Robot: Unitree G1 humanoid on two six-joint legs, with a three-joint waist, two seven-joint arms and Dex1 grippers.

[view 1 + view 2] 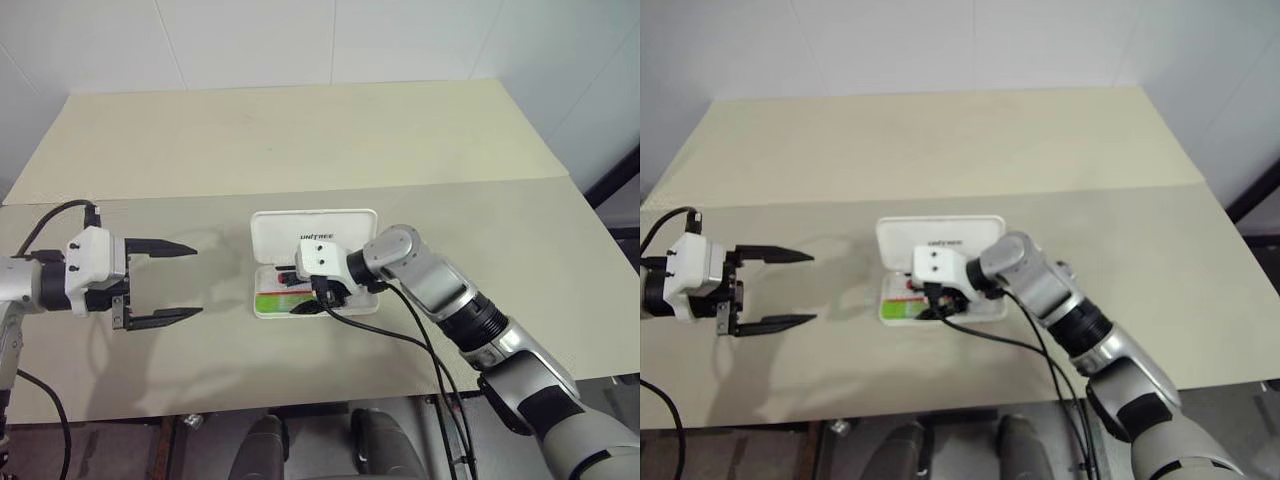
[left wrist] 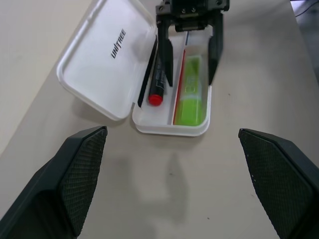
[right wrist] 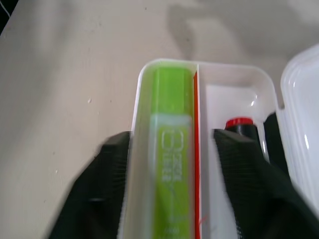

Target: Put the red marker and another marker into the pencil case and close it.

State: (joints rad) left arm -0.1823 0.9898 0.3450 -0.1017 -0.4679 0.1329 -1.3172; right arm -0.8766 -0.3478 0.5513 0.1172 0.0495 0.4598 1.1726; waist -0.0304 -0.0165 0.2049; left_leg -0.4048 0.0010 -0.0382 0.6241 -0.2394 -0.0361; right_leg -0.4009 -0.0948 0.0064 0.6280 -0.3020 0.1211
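Both markers lie in the open case (image 2: 172, 127): red marker (image 2: 158, 79) beside the lid, green one (image 2: 192, 94) apparently just released between my right gripper's (image 2: 189, 59) parted fingers. My left gripper (image 1: 160, 283) hangs wide, empty. Closing remains.

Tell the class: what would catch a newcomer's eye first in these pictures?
The open white pencil case at the table's middle, with the lime-green marker and the red marker lying in separate compartments. The right gripper hangs over the tray, fingers apart astride the green marker; the left gripper waits open, off to the left.
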